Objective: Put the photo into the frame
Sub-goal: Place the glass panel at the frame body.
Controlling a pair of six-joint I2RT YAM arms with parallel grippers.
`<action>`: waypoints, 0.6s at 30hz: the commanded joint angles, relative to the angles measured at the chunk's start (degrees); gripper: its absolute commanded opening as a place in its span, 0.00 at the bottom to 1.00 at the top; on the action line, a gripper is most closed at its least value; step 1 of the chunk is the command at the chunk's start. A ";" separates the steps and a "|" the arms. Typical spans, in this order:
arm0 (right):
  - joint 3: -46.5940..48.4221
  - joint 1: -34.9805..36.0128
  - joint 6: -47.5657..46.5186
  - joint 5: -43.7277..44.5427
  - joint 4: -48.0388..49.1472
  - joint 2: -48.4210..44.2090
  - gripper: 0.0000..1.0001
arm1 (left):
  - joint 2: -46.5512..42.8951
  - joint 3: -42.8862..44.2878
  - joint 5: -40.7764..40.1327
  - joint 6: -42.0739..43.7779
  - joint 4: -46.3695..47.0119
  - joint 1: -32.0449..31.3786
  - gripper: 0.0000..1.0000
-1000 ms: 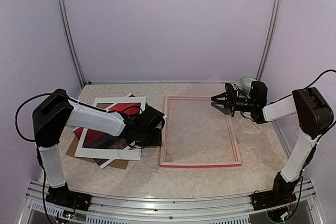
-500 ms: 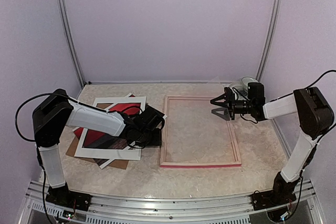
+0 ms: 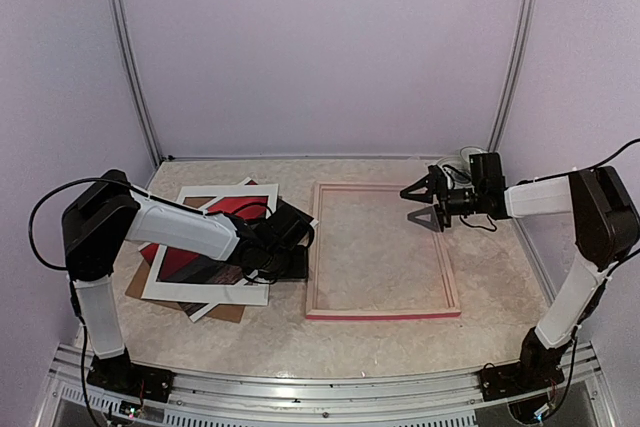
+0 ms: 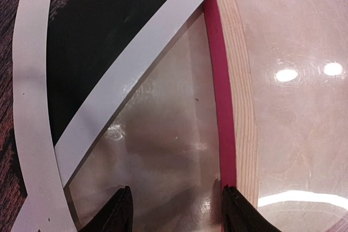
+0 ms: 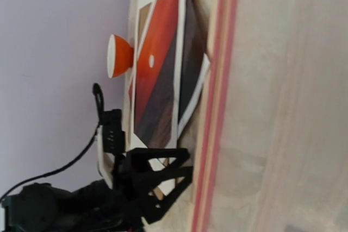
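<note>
Edges first: one frame [image 3: 380,314] lies pale back up on the desk [image 3: 380,362], its left rail just beside the stack where one photo [image 3: 183,263] sits under a white mat [image 3: 205,294], with a brown backing board [image 3: 228,311] beneath. Bare desk runs along the near side. The left tool [image 4: 178,215] sits low at the stack's right edge, jaws partly spread with nothing visible between them. The right tool [image 3: 420,205] is over the frame's far right corner, jaws wide and empty.

One pink frame [image 3: 381,315] lies on the right, while on the left there are one photo [image 3: 232,206], two overlapping white mats [image 3: 205,292], one brown backing board [image 3: 135,282] and one orange bowl [image 5: 120,56], plus two arms, the left arm [image 3: 180,227] and the right arm [image 3: 545,199].
</note>
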 commanded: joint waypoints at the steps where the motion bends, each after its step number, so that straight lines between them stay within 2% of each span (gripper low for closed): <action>1: 0.94 0.14 -3.77 1.20 -4.42 -1.73 0.88 | -1.42 -0.46 0.20 -0.34 0.98 -0.77 0.56; 13: 1.23 0.14 -6.66 2.93 -8.06 -1.73 0.89 | -1.71 -0.37 0.15 -0.26 0.82 -0.78 0.56; 18: 2.70 0.14 -9.43 5.24 -12.84 -1.64 0.90 | -1.72 -0.14 0.15 -0.09 0.64 -0.75 0.56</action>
